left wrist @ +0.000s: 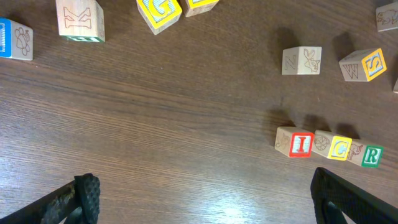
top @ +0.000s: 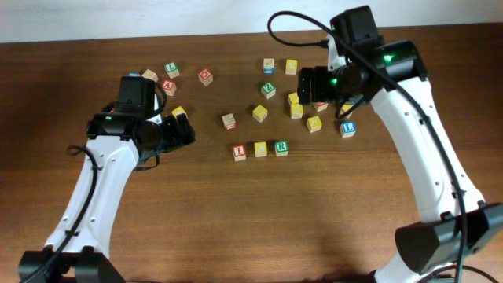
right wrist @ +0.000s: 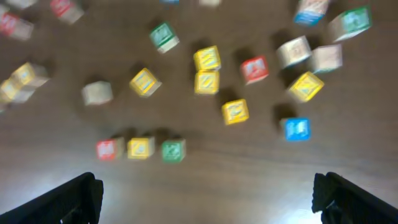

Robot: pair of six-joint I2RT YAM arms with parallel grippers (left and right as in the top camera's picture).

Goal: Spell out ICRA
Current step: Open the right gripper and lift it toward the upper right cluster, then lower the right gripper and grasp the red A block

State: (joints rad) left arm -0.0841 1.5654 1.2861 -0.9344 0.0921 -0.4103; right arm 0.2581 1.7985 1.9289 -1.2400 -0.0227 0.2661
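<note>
Near the middle of the desk (top: pixel 236 212), three cubes stand in a spaced row: the I cube (top: pixel 240 152) with its red face, the C cube (top: pixel 260 149) in yellow just beside it, and the R cube (top: pixel 280 147) in green at the right-hand end. The left wrist view shows the same order, I then C then R, with the gaps between the cubes hardly showing from this angle.

The left tool (left wrist: pixel 204 186) hangs over bare wood to the left of the row. Its fingers are spread wide and released, with nothing between them. The right tool (right wrist: pixel 207 190) is spread wide too and is empty. Its own view is blurred, and it looks down on the row and the loose cubes (top: pixel 302 106) scattered beyond it.

A red-faced cube (top: pixel 168 87) lies close to the left arm, well apart from the row. Its letter looks like an A — too small to read for certain. More cubes in yellow, blue, green and red lie scattered toward the right arm.
</note>
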